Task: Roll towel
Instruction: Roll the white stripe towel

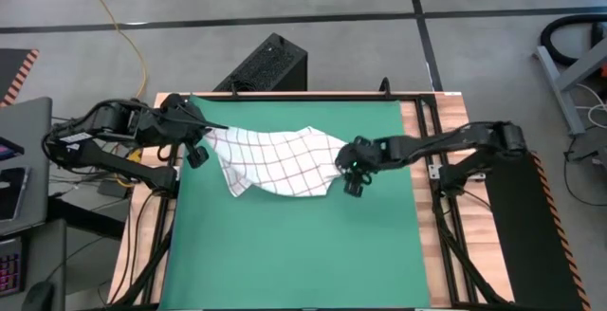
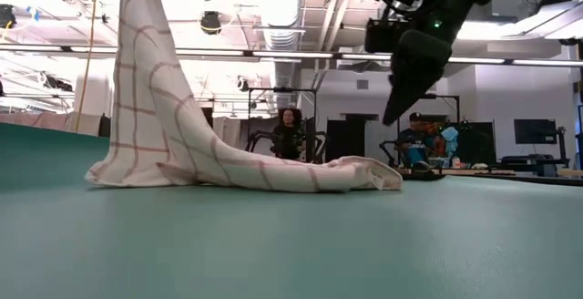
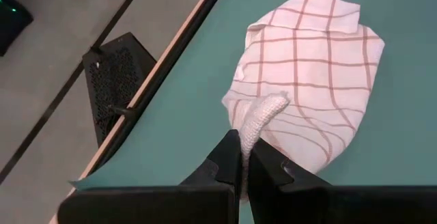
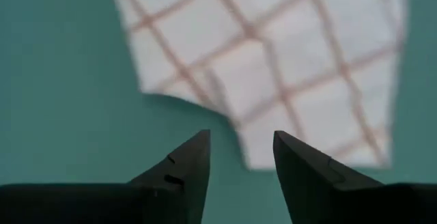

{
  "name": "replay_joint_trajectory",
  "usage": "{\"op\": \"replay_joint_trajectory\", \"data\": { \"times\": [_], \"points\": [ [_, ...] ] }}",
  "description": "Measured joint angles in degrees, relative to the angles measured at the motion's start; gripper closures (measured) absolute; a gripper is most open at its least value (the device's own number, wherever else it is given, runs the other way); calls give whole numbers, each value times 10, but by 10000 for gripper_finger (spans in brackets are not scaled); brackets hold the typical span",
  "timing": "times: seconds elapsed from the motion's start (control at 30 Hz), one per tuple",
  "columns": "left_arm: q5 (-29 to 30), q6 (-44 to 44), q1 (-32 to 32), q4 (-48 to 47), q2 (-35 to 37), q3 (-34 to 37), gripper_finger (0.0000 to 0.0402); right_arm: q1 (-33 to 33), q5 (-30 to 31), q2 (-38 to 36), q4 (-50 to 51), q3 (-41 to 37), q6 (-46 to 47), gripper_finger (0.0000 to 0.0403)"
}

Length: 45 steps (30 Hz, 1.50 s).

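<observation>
Fingers of the left gripper (image 3: 240, 166) are pressed shut on a bunched corner of the towel (image 1: 277, 162), and we see that corner pinched up between the two dark tips in the left wrist view. From the low view we see the towel rising from the mat (image 1: 285, 254) in a tall peak on the left side, hung from that grip, while the rest trails flat across the mat toward the right and ends in a low folded edge. From above we see the towel spread crumpled across the far middle of the green mat, its left end at the left gripper near the mat's far left corner, its right end just beside the right gripper (image 1: 353, 180). The right gripper hangs above the mat with its fingers parted and nothing between them; in the right wrist view we see the two tips apart, bare mat in the gap, and the towel's edge just past them, not touched. The mat lies on the table (image 1: 410, 112), whose wooden rim shows along the right side.
</observation>
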<state>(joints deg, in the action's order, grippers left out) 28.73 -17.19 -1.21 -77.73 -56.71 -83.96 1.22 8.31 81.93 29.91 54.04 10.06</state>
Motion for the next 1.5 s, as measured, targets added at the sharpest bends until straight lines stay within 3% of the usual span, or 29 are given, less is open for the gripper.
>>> {"op": "replay_joint_trajectory", "data": {
  "times": [0.17,0.47,1.03,1.37,1.5],
  "points": [
    [0,3,0,0,0,0,401,-26,-3,40,-63,0,-36,227],
    [-2,9,0,0,0,0,401,-33,69,122,-87,0,-71,235],
    [-14,15,0,1,0,0,401,2,83,129,-111,0,-84,243],
    [-14,16,0,1,0,0,401,4,57,130,-125,0,-102,302],
    [-14,16,0,1,0,0,401,4,50,129,-125,0,-97,375]
  ]
}}
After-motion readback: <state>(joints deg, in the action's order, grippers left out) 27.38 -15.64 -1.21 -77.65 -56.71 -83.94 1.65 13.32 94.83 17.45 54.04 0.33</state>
